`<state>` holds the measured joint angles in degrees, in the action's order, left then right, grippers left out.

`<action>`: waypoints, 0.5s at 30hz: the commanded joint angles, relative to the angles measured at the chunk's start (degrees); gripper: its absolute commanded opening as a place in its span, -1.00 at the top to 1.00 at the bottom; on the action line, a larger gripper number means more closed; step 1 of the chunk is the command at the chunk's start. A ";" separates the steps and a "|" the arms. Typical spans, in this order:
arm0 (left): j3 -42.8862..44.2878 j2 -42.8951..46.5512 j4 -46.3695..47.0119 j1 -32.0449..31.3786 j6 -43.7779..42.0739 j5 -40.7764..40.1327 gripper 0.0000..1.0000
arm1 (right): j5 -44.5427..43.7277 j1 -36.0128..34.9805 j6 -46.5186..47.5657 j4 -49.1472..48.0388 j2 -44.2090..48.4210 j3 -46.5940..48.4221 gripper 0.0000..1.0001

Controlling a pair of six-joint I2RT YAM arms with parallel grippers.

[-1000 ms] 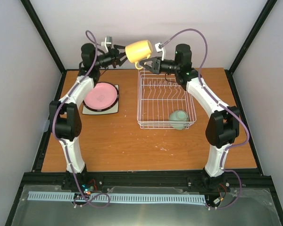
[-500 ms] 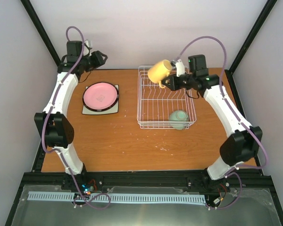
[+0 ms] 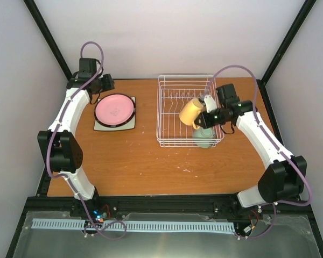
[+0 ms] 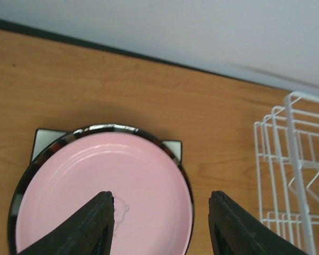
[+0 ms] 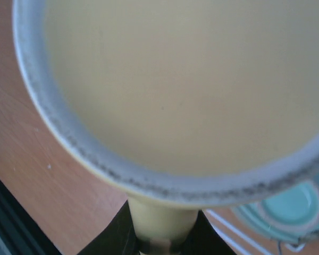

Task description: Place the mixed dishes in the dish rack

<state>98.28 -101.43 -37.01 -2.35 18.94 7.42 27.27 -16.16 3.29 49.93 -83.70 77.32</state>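
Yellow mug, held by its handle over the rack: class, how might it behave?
The yellow mug looks rigid and smooth, so probably slippery. Pinched only at its handle by the right gripper, it may swing. Laid sideways on the dish rack, it could roll.

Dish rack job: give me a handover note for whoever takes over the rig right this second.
Right gripper: shut on the handle of the yellow mug, which is tilted over the dish rack beside the pale-green bowl. Cannot tell if the mug touches the wires.
Left gripper: jaws open, empty, over the pink plate.
Done: bowl sits in the rack's near right corner.
Left: set the mug down, then load the stack on the table left of the rack. The pink plate is on top, the black-rimmed plate under it, and the square off-white plate at the bottom.
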 commanded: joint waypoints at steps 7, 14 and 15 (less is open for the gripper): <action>-6.99 6.41 -0.27 -0.02 -3.94 -4.96 0.01 | 2.30 -0.27 -0.72 -7.19 0.27 -4.97 0.94; -11.68 8.73 -0.67 0.72 -4.45 -8.57 0.01 | -0.35 -0.26 2.42 -10.26 -5.59 -3.14 0.94; -12.57 9.13 -0.49 1.33 -4.19 -8.49 0.01 | -1.33 -0.39 2.42 -11.28 -6.06 -3.28 0.95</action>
<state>87.59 -94.65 -37.67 -2.24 15.88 1.45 27.29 -16.16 3.70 45.21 -88.38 71.85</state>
